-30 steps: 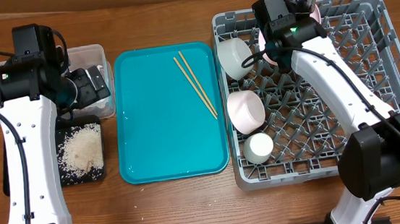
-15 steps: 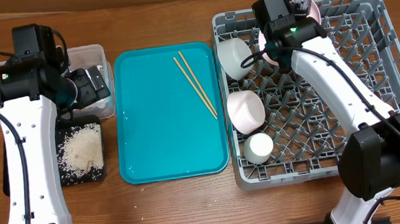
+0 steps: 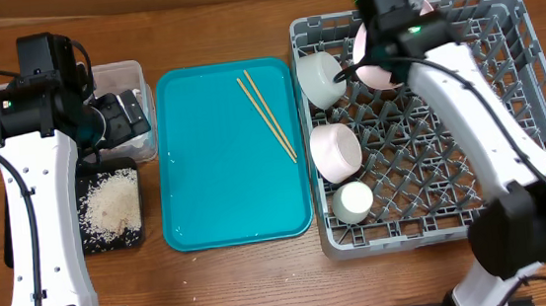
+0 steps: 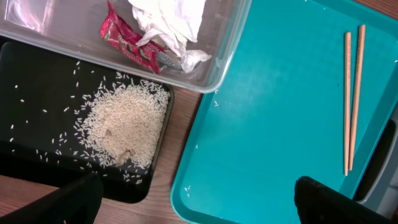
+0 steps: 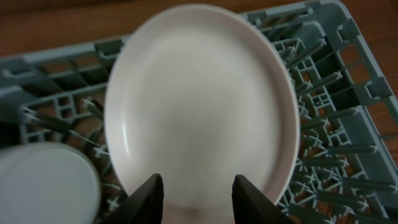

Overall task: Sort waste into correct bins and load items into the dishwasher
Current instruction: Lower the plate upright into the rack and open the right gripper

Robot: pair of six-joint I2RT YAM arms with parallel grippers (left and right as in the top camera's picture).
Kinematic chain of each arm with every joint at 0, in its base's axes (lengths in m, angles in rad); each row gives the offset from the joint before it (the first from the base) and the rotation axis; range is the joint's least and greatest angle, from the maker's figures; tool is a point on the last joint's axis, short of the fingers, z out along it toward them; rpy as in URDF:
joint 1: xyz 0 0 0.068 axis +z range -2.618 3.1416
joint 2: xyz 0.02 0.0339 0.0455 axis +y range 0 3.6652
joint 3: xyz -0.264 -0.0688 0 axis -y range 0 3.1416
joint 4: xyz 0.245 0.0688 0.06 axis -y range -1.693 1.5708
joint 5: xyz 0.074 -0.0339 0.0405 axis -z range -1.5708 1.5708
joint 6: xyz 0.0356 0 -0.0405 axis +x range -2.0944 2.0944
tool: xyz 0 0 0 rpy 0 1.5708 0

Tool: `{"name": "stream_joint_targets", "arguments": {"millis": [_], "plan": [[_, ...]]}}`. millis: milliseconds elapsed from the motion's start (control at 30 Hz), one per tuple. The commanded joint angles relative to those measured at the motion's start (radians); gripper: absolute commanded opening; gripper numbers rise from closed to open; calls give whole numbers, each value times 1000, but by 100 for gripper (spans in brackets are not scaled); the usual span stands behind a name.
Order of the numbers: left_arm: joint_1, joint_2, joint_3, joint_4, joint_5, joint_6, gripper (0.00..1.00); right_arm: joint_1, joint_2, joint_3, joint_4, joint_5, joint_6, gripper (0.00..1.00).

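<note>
The large white plate (image 5: 199, 106) stands on edge among the pegs of the grey dish rack (image 5: 323, 93). My right gripper (image 5: 196, 186) faces it with its fingers apart and nothing between them. Overhead, the right gripper (image 3: 395, 14) hovers above the plate (image 3: 372, 60) at the far side of the rack (image 3: 507, 103), which also holds two bowls (image 3: 321, 77) (image 3: 335, 150) and a small cup (image 3: 354, 200). Two chopsticks (image 3: 268, 116) (image 4: 351, 99) lie on the teal tray. My left gripper (image 4: 199, 205) (image 3: 126, 116) is open and empty. The napkin (image 4: 171, 22) and wrapper (image 4: 127, 43) lie in the clear tub (image 4: 224, 56).
Rice (image 4: 124, 124) (image 3: 109, 202) is heaped on the black tray (image 4: 37, 112) (image 3: 132, 235) left of the teal tray (image 3: 227, 197) (image 4: 267, 124). A few grains lie on the teal tray's left rim. The rack's right half holds only upright pegs.
My right arm has shifted slightly over the plate, which stays standing in the rack. The left arm has not moved.
</note>
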Motion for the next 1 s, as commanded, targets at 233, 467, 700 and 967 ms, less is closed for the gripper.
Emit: {"name": "stream_joint_targets", "arguments": {"millis": [233,467,700,967], "plan": [[3,-2,11,1,-10,9,100,-392,-132,40,10,-587,27,41],[3,-2,11,1,-10,9,100,-524,-25,17,51,-855,19,41],[3,-2,11,1,-10,9,100,-508,90,15,89,-903,5,40],[3,-2,11,1,-10,9,100,-467,113,15,131,-975,-47,40]]}}
